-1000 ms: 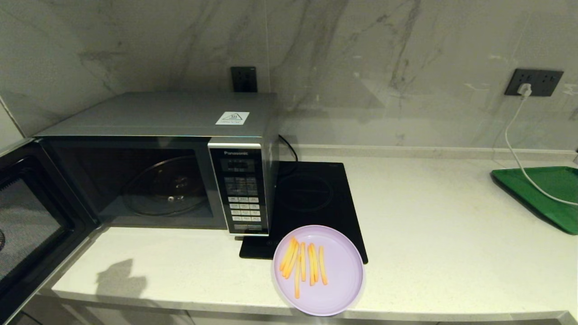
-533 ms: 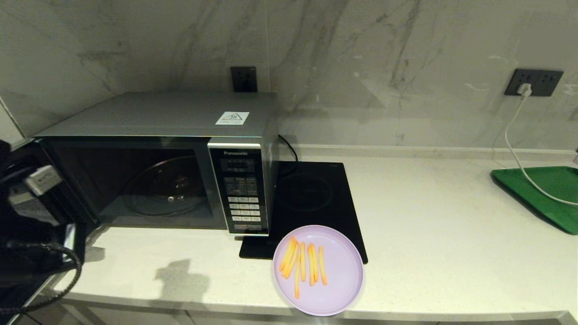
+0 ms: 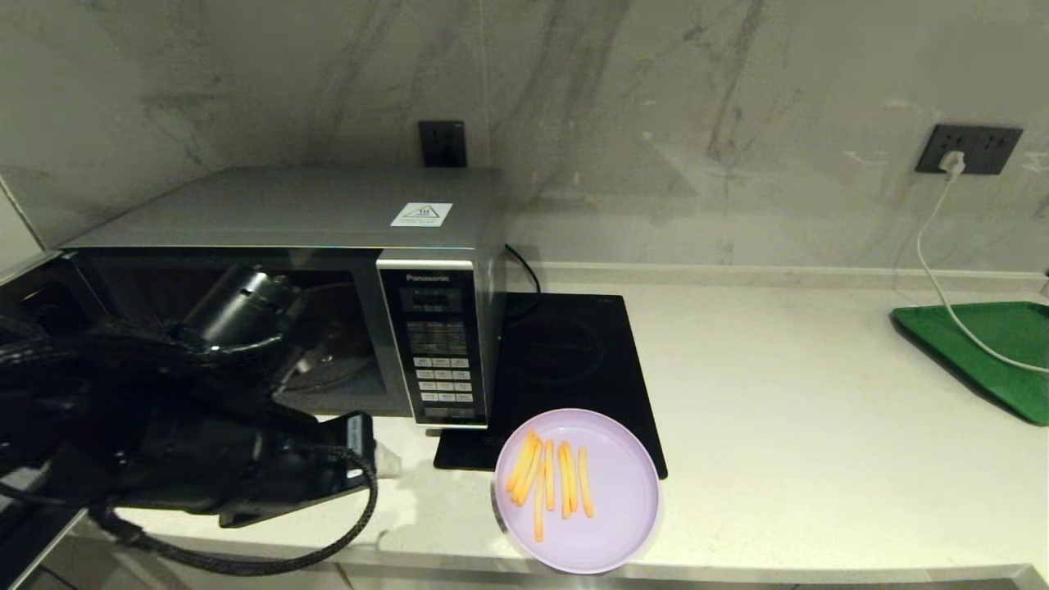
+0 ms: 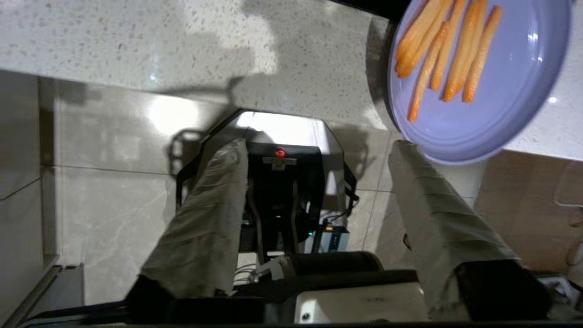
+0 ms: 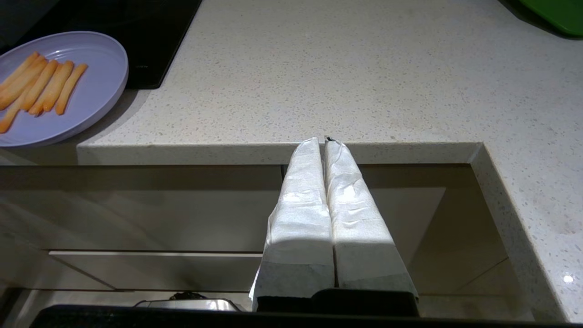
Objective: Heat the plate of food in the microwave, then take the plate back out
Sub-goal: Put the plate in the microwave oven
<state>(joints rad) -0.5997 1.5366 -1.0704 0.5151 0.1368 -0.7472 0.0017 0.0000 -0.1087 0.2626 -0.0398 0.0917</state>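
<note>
Since a second ago, the left arm has swung in from the left edge and now sits in front of the microwave [image 3: 279, 270], low by the bench [image 3: 778, 410] edge. Its left gripper [image 4: 319, 155] has its fingers spread, empty, just beside the plate [image 3: 578, 490]. That plate lies at the front edge, partly on the cooktop [image 3: 565, 360]. It looks light, stiff and slick; its overhanging rim seems the best hold. The right gripper [image 5: 324, 141] is parked below the edge, fingers pressed together.

A flat black induction cooktop [image 3: 565, 360] lies on the pale countertop [image 3: 819, 442]. A green tray [image 3: 992, 352] sits far right, a white cable [image 3: 934, 270] crossing it.
</note>
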